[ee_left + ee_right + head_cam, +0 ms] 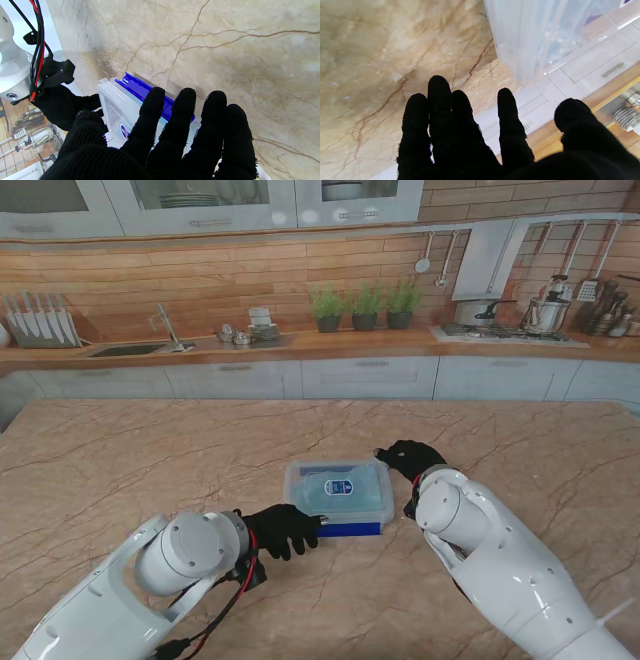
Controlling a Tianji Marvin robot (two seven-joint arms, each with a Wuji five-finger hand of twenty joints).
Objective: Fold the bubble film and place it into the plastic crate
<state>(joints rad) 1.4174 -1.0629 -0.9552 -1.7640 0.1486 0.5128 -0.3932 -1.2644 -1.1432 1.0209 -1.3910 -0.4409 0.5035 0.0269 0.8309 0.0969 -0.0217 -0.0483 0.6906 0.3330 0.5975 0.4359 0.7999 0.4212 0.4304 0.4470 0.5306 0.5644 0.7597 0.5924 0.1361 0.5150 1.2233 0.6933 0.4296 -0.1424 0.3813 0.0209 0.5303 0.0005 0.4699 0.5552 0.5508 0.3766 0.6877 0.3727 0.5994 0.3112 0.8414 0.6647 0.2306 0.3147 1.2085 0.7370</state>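
The plastic crate (338, 496) is sitting at the centre of the marble worktop (120, 460), a clear box with a blue strip (352, 529) running along its near edge, and the bubble film (345, 492) is lying inside it as a pale bluish bundle showing through the clear plastic, with a small dark blue label (340, 485) over it; whether that label is on the film or on the crate I cannot tell. The left hand (283, 529) is sitting at the crate's 8 o'clock corner, black-gloved, fingers stretched out and slightly apart, and it is gripping nothing. From the left wrist camera those fingers (180, 117) are reaching over the blue strip (140, 88) and the clear wall of the crate (112, 105); whether they are actually pressing on it is hard to say. The right hand (411, 458) is resting at the crate's 2 o'clock corner, just beside the rim. Its own wrist camera is showing the fingers (440, 100) spread loose with the thumb (572, 112) well apart from them, nothing between them, and the frosted crate wall (520, 42) just beside the hand, not enclosed by it. Far off at 12 o'clock a kitchen counter is carrying three potted plants (365, 306)
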